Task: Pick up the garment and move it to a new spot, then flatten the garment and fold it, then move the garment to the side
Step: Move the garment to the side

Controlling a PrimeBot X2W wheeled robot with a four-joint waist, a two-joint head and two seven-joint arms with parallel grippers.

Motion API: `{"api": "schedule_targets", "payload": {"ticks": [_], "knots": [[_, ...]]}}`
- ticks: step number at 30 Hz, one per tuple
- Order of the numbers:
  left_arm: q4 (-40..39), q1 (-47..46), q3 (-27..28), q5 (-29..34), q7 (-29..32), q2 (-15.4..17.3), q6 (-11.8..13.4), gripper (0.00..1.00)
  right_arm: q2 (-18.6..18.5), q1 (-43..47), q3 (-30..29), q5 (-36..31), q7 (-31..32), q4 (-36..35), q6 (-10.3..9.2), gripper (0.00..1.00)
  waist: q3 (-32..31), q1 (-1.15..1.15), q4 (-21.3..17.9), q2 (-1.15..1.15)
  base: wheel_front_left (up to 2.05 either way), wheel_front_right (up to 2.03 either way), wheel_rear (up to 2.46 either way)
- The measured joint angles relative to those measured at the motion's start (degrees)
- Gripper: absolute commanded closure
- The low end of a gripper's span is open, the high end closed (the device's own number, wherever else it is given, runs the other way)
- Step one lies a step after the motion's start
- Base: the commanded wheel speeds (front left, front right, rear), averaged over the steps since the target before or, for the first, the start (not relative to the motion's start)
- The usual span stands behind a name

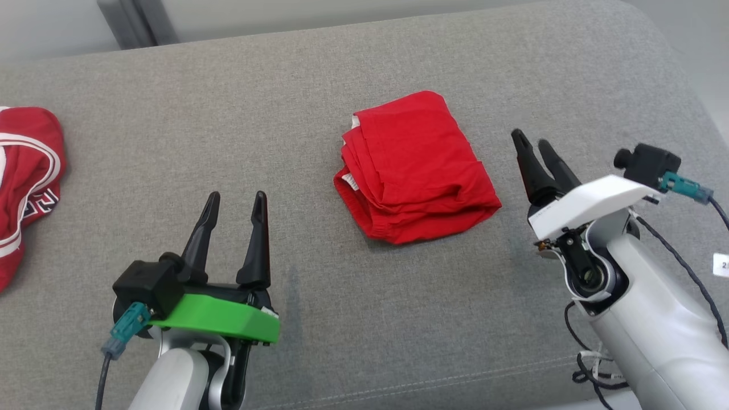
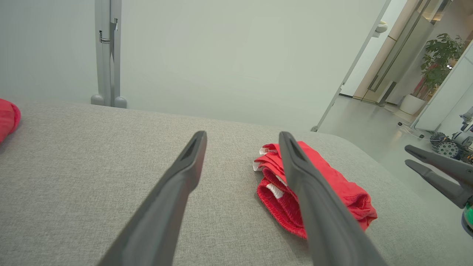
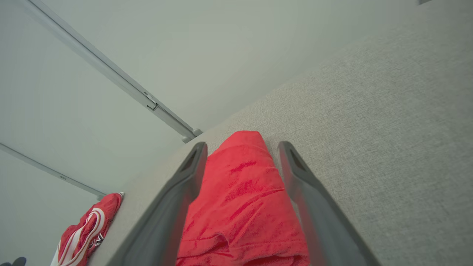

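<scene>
The garment (image 1: 416, 171) is a red piece of clothing folded into a thick bundle in the middle of the grey cushion (image 1: 364, 330). My left gripper (image 1: 237, 198) hovers open at the lower left, well short of the bundle, with nothing between its fingers. In the left wrist view the garment (image 2: 347, 188) lies partly behind the right finger of that gripper (image 2: 242, 136). My right gripper (image 1: 532, 142) stands open just right of the bundle, pointing across it. Seen from the right wrist, the garment (image 3: 240, 192) lies beyond the spread fingers of the gripper (image 3: 242, 146), ungripped.
A second red garment with white stripes (image 1: 25, 171) lies at the cushion's far left edge. The cushion rounds off at the right, where bare floor begins. A grey post (image 2: 107, 55) stands against the wall behind. Black cables (image 1: 592, 370) hang by my right arm.
</scene>
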Motion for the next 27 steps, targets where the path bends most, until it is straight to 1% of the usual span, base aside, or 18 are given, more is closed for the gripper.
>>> {"api": "schedule_targets", "payload": {"ticks": [4,7,11,17,23,27], "knots": [[0.21,0.22,-0.22,0.0,0.0,-0.02,0.0,0.0,2.36,3.63,-3.92,7.39,0.16,1.68,0.05,0.0,-0.11,0.0,0.33,0.0,0.0,0.0,0.0],[0.35,0.24,-0.46,0.0,0.01,-0.03,-0.01,0.0,3.19,5.52,-5.69,10.82,0.87,3.31,0.09,0.0,-0.18,0.0,0.57,0.0,0.0,0.0,0.0],[0.46,0.26,-0.87,0.08,0.01,-0.04,-0.4,0.0,3.78,6.89,-7.25,14.21,2.35,4.94,0.2,0.0,-0.18,0.0,0.89,0.0,0.0,0.0,0.0],[0.41,0.27,-1.23,0.09,0.11,-0.07,-0.44,0.0,5.1,7.25,-8.88,17.97,4.52,5.55,1.16,0.0,0.16,0.0,1.34,0.0,0.0,0.0,0.0],[0.1,0.26,-1.76,0.26,0.27,-0.27,-0.46,0.0,6.11,7.03,-12.05,22.4,6.32,6.82,1.18,0.0,1.29,0.0,2.27,0.0,0.0,0.0,0.0],[0.01,0.18,-1.91,0.35,0.29,-0.33,-0.51,0.0,6.87,6.06,-12.96,24.59,7.93,8.27,1.16,0.0,2.08,0.0,3.29,0.0,0.0,0.0,0.0]]}}
